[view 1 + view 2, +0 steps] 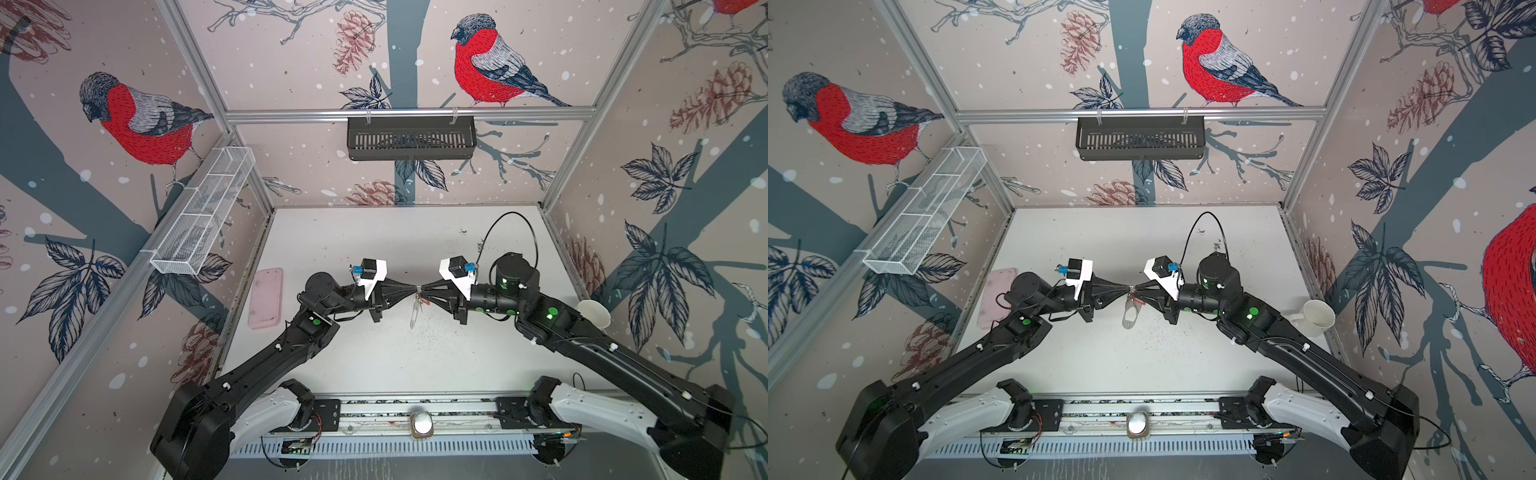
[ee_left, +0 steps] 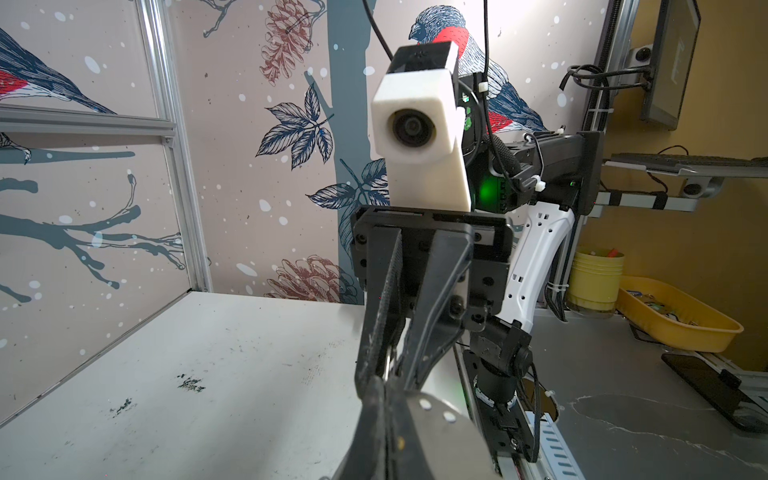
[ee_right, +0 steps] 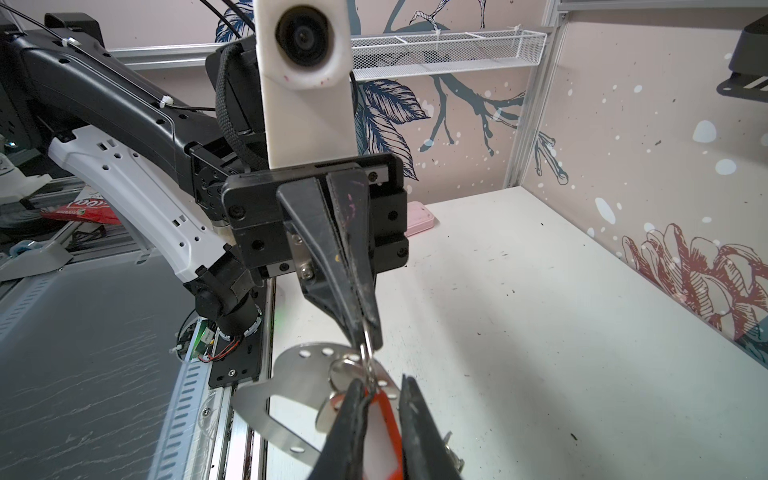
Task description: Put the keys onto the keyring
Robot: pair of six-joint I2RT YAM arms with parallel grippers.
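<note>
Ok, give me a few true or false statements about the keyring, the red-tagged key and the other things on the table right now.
1. The keyring lies flat on the table. False: it hangs where the two tools' tips meet.
2. The left tool is shut on a small metal ring at the keyring's edge. True.
3. The red-tagged key has its tag between the fingers of the right tool. True.
4. The pink case lies on the right tool's side of the table. False: it lies on the left tool's side.
5. A white mug is at the table's right edge. True.
</note>
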